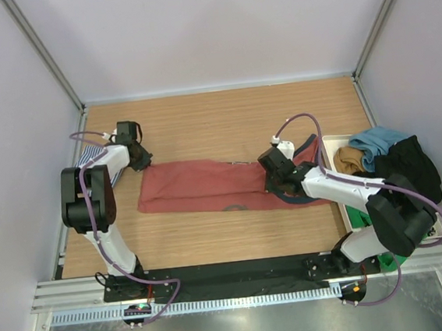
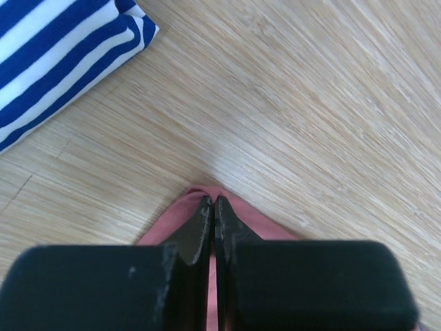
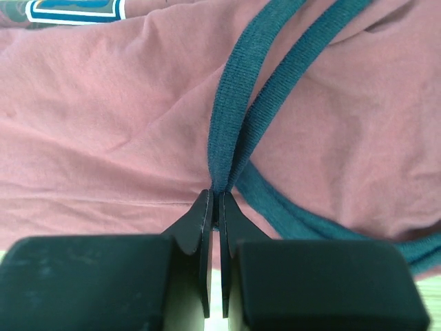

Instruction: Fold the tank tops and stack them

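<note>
- The rust-red tank top (image 1: 200, 187) lies flat on the wooden table (image 1: 225, 122), stretched in a long band from 9 o'clock to 3 o'clock across the near half.
- The right gripper (image 3: 215, 200) sits at the band's 3 o'clock end. Its jaws are pressed together on a doubled strap of the dark grey-blue trim (image 3: 238, 89), which runs off toward 12 o'clock in the wrist view. Another length of the same trim curves away toward 4 o'clock.
- A blue-and-white printed label (image 3: 72, 9) shows on the red cloth at 11 o'clock from those fingers.
- The left gripper (image 2: 213, 204) is at the band's 9 o'clock end, at its far corner. Its jaws are nipped tight on the tip of the red cloth, with only a hairline gap between them.
- The navy-and-white striped tank top (image 2: 55, 62) lies folded at 10 o'clock from the left gripper, apart from the red one and partly hidden under the left arm in the top view.
- A white bin (image 1: 336, 140) stands at the table's 3 o'clock edge, piled with blue, tan and black clothes.
</note>
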Controlling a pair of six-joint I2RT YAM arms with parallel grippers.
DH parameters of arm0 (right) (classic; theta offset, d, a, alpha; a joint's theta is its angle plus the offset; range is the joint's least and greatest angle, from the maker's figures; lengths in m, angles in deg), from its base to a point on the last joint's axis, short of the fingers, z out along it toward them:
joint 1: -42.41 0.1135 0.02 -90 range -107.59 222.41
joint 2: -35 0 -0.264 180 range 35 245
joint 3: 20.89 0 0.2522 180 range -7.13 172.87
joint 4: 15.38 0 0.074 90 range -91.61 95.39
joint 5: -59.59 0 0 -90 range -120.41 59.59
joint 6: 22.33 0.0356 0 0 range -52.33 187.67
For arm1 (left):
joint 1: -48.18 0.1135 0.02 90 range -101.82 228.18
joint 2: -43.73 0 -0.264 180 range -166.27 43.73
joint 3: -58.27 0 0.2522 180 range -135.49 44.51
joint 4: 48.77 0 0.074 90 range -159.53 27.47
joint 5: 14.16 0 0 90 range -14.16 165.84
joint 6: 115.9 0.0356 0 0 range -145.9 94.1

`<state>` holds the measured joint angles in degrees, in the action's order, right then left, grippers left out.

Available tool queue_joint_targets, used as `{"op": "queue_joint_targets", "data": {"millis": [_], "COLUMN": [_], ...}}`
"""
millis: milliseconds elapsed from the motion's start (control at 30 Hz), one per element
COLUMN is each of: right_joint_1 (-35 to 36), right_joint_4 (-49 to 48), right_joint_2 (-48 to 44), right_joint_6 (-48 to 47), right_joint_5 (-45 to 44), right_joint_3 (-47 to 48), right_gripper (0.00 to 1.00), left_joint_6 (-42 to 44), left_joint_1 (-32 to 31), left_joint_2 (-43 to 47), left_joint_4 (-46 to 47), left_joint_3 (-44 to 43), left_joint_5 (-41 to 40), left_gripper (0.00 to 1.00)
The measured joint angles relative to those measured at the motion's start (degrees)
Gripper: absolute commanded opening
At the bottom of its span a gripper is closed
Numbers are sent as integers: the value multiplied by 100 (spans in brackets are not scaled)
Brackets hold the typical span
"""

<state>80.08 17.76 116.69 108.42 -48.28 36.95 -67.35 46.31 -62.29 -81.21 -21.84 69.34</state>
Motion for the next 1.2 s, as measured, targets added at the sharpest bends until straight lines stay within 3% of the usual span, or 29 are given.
{"op": "queue_joint_targets", "data": {"millis": [233, 267, 300, 333, 367, 533, 567, 700, 900, 1000, 1200], "right_joint_1": [42, 55, 61, 81, 96, 173, 175, 175, 173, 116, -308], "right_joint_4": [39, 24, 11, -46, -76, -11, -13, 168, 446, 452, 286], "right_joint_2": [-608, -704, -756, -791, -793, -684, -699, -824, -876, -715, -203], "right_joint_6": [68, 120, 151, 190, 256, 280, 278, 243, 31, -76, -310], "right_joint_5": [9, 28, 48, 87, 125, 170, 166, 70, -192, -275, -234], "right_joint_3": [-339, -446, -535, -660, -765, -1036, -1034, -953, -363, -17, 227], "right_gripper": [8, 12, 21, 38, 43, 45, 46, 46, 46, 52, 53], "left_joint_6": [-2, -2, -2, -2, -2, 48, 63, 160, 122, 68, -92], "left_joint_1": [22, 28, 39, 50, 55, 76, 85, 94, 94, 94, 94], "left_joint_2": [0, 0, 0, 0, 0, -76, -103, -96, 461, 1012, 2074], "left_joint_4": [-179, -201, -225, -262, -293, -404, -407, -420, -428, -376, -284], "left_joint_3": [-138, -138, -142, -153, -170, -433, -490, -505, -59, 350, 1274], "left_joint_5": [-107, -114, -120, -122, -122, -133, -138, -144, -142, -120, -39], "left_gripper": [0, 0, 0, 0, 5, 21, 31, 56, 63, 65, 64]}}
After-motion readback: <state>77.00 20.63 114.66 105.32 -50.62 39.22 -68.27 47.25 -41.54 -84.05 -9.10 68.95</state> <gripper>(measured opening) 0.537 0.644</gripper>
